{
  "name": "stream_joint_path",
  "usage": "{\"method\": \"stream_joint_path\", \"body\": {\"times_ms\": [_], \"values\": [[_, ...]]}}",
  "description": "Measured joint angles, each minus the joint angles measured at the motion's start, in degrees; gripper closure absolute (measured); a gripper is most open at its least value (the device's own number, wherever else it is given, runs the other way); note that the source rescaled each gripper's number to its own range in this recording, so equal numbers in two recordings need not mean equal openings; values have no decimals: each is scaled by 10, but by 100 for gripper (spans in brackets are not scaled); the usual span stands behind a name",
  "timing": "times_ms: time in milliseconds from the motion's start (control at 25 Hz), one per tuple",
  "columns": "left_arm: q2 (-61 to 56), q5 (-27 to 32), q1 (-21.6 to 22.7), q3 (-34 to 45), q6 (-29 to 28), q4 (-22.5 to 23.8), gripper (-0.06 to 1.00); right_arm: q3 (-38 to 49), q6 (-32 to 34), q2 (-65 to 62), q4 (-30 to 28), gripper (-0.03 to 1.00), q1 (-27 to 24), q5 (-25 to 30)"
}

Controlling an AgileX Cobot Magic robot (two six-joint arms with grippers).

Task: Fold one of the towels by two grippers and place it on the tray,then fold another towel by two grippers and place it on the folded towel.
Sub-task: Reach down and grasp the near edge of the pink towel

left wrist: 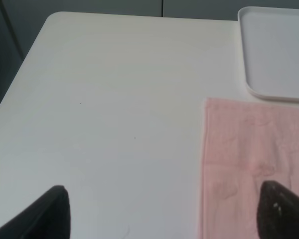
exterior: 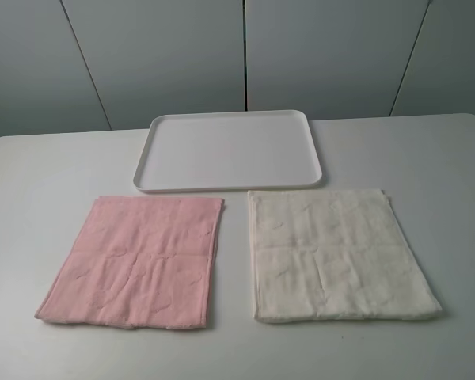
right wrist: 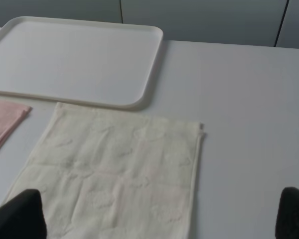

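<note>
Bordering tray [exterior: 229,150] rim, cream towel [exterior: 340,253] edge, possibly touching

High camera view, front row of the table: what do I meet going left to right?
pink towel → cream-white towel. Both lie flat, with a gap between them.

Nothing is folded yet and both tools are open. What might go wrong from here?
1. The pink towel lies flat on the table, so the left tool and right tool may push it into wrinkles instead of pinching an edge.
2. Its far edge sits close to the tray rim; a fold that way might snag there.
3. The cream towel lies just beside it and could get dragged along.
</note>
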Motion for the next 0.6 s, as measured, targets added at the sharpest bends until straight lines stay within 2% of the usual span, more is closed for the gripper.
{"method": "stream_joint_path", "body": {"times_ms": [600], "values": [[0,0,0,0,-3,-3,-3,0,0,0,0,-3,0,0]]}}
